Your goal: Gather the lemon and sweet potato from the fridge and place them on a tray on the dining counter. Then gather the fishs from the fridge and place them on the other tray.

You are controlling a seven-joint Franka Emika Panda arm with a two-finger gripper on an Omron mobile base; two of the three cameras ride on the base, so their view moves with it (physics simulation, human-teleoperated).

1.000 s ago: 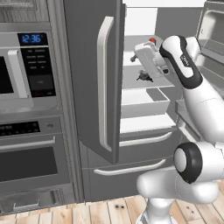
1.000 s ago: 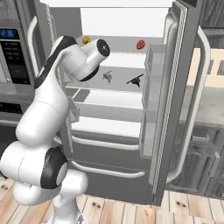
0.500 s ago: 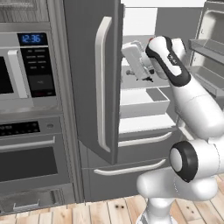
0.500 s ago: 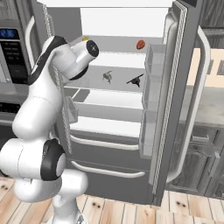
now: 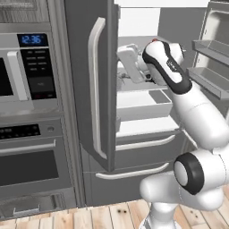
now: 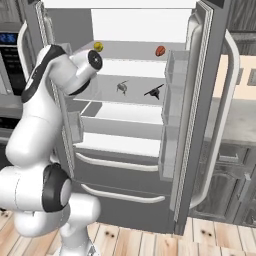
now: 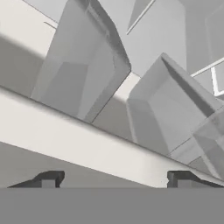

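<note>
Inside, the gripper [image 7: 113, 178] was seen with its jaws spread wide and nothing between them, reached into the open fridge [image 6: 200, 125]. The lemon [image 6: 98, 46] and sweet potato [image 6: 160, 51] rested, well apart, on the top shelf [image 6: 131, 51].

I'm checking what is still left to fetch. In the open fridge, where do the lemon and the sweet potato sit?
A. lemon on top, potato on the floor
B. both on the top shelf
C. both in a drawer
B: the lemon and the sweet potato both rest on the fridge's top shelf, apart from each other.
</note>
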